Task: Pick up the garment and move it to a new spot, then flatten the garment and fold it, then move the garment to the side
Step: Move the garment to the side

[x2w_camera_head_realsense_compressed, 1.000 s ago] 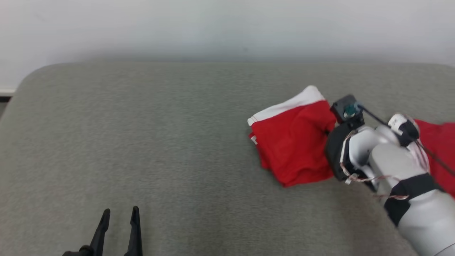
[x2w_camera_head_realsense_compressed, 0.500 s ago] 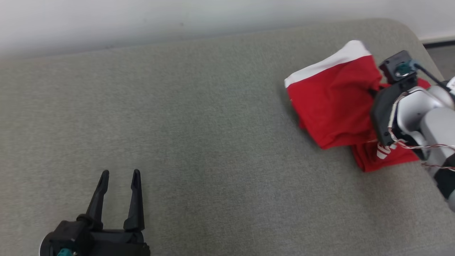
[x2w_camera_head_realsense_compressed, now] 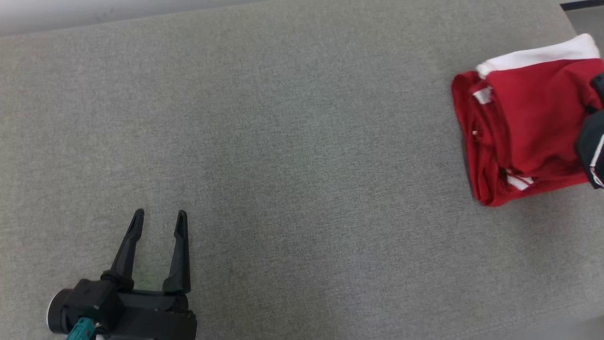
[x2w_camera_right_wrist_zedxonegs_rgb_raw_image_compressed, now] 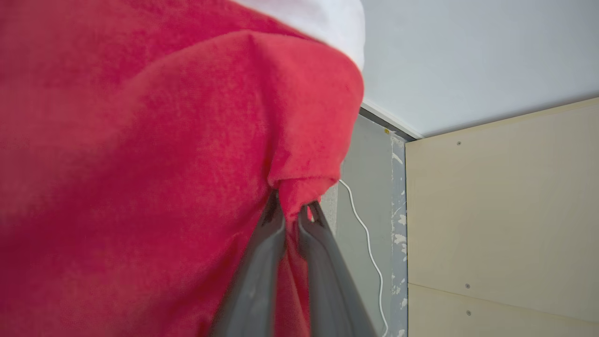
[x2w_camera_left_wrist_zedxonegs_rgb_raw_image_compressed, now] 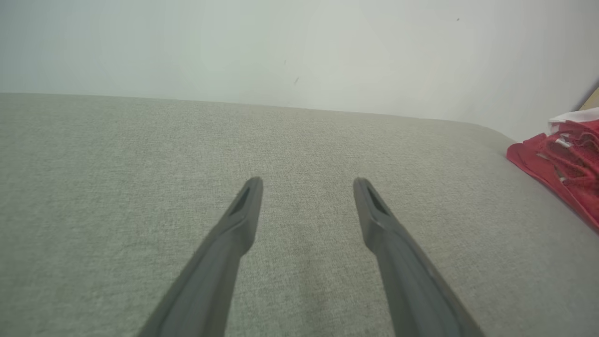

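garment [x2w_camera_head_realsense_compressed: 533,118] red, white-banded, folded | left gripper [x2w_camera_head_realsense_compressed: 160,213] jaws apart | right gripper [x2w_camera_right_wrist_zedxonegs_rgb_raw_image_compressed: 292,208] jaws clamp garment

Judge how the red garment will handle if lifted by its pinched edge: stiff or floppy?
Probably floppy: the red garment bunches and drapes around the right tool pinching it. Likely light, since a small pinch gathers the cloth. Its loose layered folds may slump open; the woven grey surface looks likely to drag on it.
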Tool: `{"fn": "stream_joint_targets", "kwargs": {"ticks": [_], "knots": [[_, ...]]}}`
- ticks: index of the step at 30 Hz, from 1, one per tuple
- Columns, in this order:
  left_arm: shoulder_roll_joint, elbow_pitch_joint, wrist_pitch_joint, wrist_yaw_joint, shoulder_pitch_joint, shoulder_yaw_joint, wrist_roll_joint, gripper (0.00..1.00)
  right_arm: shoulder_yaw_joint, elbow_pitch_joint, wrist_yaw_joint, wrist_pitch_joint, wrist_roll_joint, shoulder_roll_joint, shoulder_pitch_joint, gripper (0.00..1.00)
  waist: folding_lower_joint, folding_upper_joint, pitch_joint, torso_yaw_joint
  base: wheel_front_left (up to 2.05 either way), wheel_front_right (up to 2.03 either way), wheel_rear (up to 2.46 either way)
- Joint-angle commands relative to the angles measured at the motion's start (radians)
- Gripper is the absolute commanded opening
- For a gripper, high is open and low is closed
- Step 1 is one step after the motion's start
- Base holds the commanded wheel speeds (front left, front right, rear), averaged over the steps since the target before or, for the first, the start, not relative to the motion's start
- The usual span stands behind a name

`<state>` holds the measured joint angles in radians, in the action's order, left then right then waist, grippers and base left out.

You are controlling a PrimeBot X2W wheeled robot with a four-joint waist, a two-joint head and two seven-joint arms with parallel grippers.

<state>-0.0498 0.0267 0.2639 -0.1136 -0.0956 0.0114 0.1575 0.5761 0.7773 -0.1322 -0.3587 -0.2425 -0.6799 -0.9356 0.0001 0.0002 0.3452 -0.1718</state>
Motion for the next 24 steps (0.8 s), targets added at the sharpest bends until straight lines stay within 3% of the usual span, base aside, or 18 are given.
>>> {"fn": "stream_joint_targets", "kwargs": {"ticks": [1, 3, 4, 5, 14, 20, 24], "knots": [[-0.002, -0.001, 0.000, -0.005, -0.017, -0.002, -0.013, 1.00, -0.038, 0.022, 0.003, 0.033, 0.045, -0.008, 0.009, 0.00, -0.0001, -0.0002, 0.018, 0.014, 0.00, 0.00, 0.00], [-0.001, 0.000, 0.000, -0.007, -0.023, 0.000, -0.016, 1.00, -0.057, 0.032, 0.003, 0.053, 0.064, -0.004, 0.008, 0.00, -0.0001, -0.0002, 0.021, 0.018, 0.00, 0.00, 0.00], [-0.001, 0.002, 0.000, -0.009, -0.029, 0.003, -0.019, 1.00, -0.074, 0.046, 0.003, 0.067, 0.079, 0.003, 0.017, 0.08, -0.0001, -0.0002, 0.024, 0.023, 0.00, 0.00, 0.00], [-0.001, 0.004, 0.000, -0.007, -0.032, 0.003, -0.021, 1.00, -0.095, 0.066, 0.003, 0.071, 0.090, 0.017, 0.029, 0.99, -0.0001, -0.0002, 0.025, 0.026, 0.00, 0.00, 0.00], [-0.001, 0.022, 0.000, -0.011, -0.011, -0.015, 0.009, 1.00, -0.308, 0.169, 0.003, 0.113, 0.141, 0.131, 0.101, 1.00, -0.0001, -0.0002, -0.049, 0.033, 0.00, 0.00, 0.00], [-0.001, 0.035, 0.000, 0.003, 0.043, -0.012, 0.052, 1.00, -0.414, 0.087, 0.003, 0.249, 0.152, 0.203, 0.204, 1.00, -0.0001, -0.0002, -0.164, 0.039, 0.00, 0.00, 0.00], [-0.001, 0.040, 0.000, 0.026, 0.086, -0.012, 0.068, 1.00, -0.430, -0.028, 0.003, 0.339, 0.127, 0.247, 0.303, 1.00, -0.0001, -0.0002, -0.242, 0.044, 0.00, 0.00, 0.00]]}}
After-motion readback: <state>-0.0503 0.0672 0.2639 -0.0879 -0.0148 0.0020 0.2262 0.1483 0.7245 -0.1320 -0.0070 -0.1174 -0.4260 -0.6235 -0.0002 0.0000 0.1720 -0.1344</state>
